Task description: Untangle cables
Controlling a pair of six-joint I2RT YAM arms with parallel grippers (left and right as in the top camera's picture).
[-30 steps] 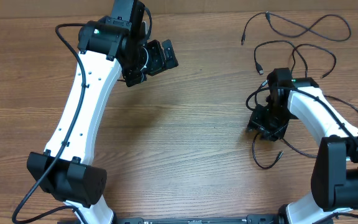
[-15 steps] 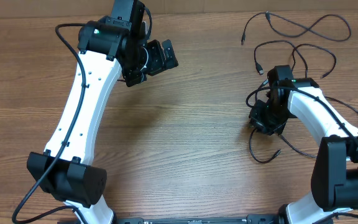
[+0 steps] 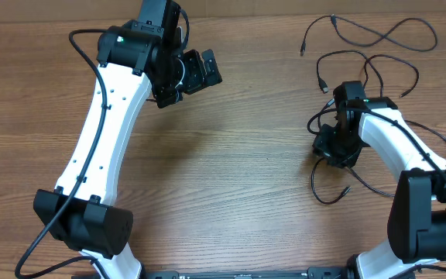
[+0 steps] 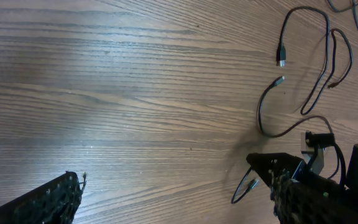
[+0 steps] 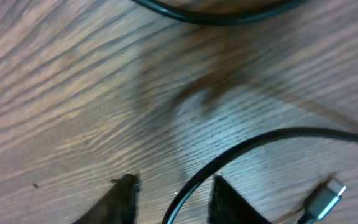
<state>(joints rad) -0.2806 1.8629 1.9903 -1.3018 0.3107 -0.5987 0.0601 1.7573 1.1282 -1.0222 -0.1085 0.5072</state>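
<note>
Black cable (image 5: 303, 130) inside right tool (image 5: 176, 202), part-open — left tool (image 4: 166, 177) wide

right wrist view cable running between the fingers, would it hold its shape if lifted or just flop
Probably floppy: the cable lies in a loose curve on the table, so lifted at one spot it would likely sag either side. It looks thin, so likely light and easy to drag across the wood.
</note>
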